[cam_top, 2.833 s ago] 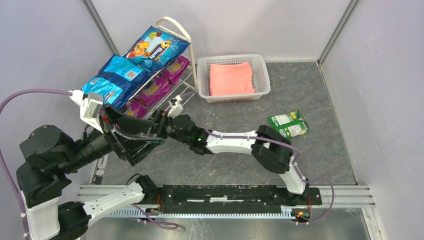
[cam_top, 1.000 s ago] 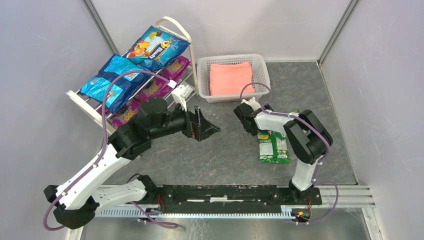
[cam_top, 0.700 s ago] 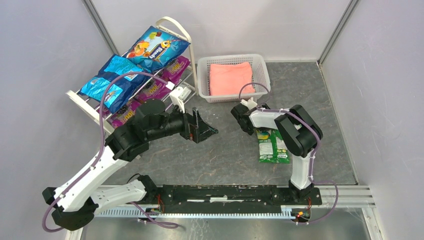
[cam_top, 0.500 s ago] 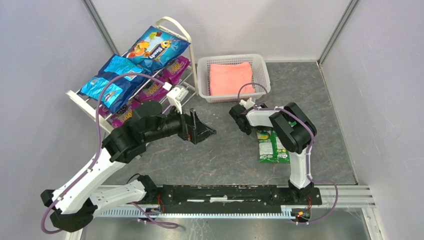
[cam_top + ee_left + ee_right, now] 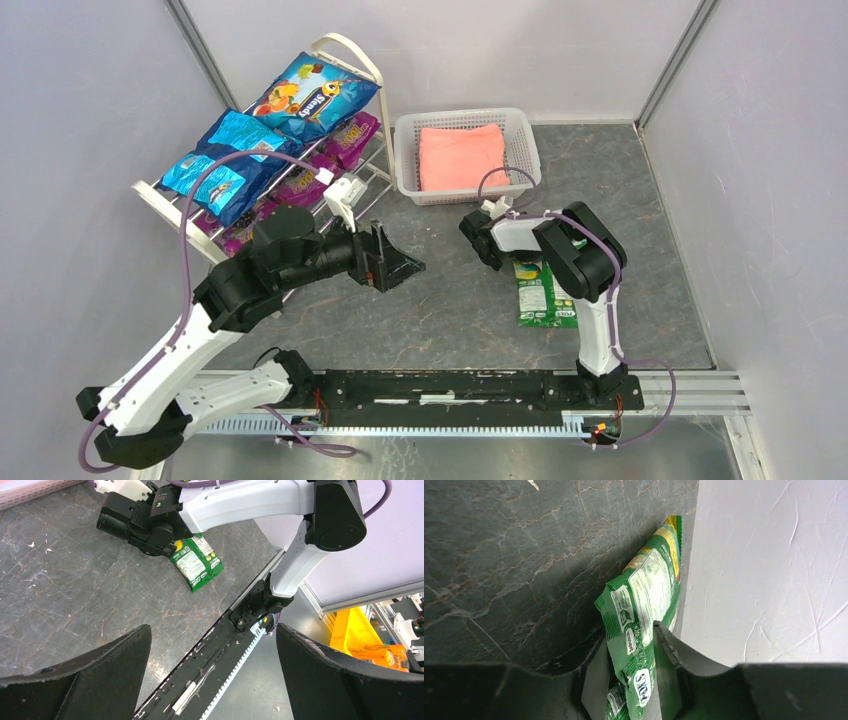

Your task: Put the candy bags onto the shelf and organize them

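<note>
Slippage threatens the green-and-white bags (image 5: 649, 595) pinched in the right gripper (image 5: 631, 655) (left gripper (image 5: 212, 630) spread, empty): glossy stacked packets may slide apart.

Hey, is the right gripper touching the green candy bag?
Touching. The right wrist view shows the green candy bag pinched in the right gripper, with both jaws pressed against its faces.

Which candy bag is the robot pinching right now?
The green-and-white bag, in the right gripper; blue bags and purple bags lie on the shelf.
</note>
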Available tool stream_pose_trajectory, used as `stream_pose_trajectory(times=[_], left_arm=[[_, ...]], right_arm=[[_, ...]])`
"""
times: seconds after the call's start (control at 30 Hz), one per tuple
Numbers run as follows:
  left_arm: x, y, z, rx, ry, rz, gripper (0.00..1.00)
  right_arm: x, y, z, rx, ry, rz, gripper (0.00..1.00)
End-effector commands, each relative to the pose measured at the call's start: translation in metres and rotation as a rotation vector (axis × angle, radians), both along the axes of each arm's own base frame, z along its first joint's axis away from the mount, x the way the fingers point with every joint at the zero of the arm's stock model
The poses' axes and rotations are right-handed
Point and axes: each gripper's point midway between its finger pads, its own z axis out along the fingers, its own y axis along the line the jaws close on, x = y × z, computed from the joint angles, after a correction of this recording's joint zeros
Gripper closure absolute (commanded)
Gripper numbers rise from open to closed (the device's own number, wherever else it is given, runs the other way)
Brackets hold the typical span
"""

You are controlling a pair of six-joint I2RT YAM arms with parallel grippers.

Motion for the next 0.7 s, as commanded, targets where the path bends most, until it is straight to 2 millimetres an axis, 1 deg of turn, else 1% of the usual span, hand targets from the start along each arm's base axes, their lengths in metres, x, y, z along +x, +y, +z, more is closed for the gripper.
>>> stream_pose_trajectory(times=[0.0, 0.13, 0.23, 0.33, 0.5, 0.6, 0.67], left_arm=[[-0.002, 0.006, 0.017, -0.020, -0.064, 0.000, 0.00], [-0.003, 0.008, 0.017, -0.020, -0.065, 0.001, 0.00], [-0.004, 0.009, 0.017, -0.023, -0.065, 0.002, 0.00], [-0.004, 0.011, 0.017, -0.024, -0.067, 0.005, 0.00], [-0.006, 0.011, 0.017, -0.026, -0.063, 0.000, 0.00], [-0.007, 0.012, 0.018, -0.030, -0.067, 0.001, 0.00], [-0.008, 0.013, 0.018, -0.033, -0.071, 0.004, 0.00]], right_arm=[[0.005, 0.000, 0.006, -0.002, -0.053, -0.013, 0.62], [0.003, 0.001, 0.013, 0.029, -0.053, -0.007, 0.73], [0.000, 0.001, 0.021, 0.060, -0.057, 0.001, 0.80], [-0.004, 0.001, 0.032, 0.097, -0.069, 0.009, 0.89], [-0.010, 0.003, 0.051, 0.174, -0.080, 0.032, 0.99], [-0.013, 0.013, 0.062, 0.283, -0.068, 0.076, 1.00], [-0.015, 0.027, 0.069, 0.387, -0.050, 0.130, 1.00]])
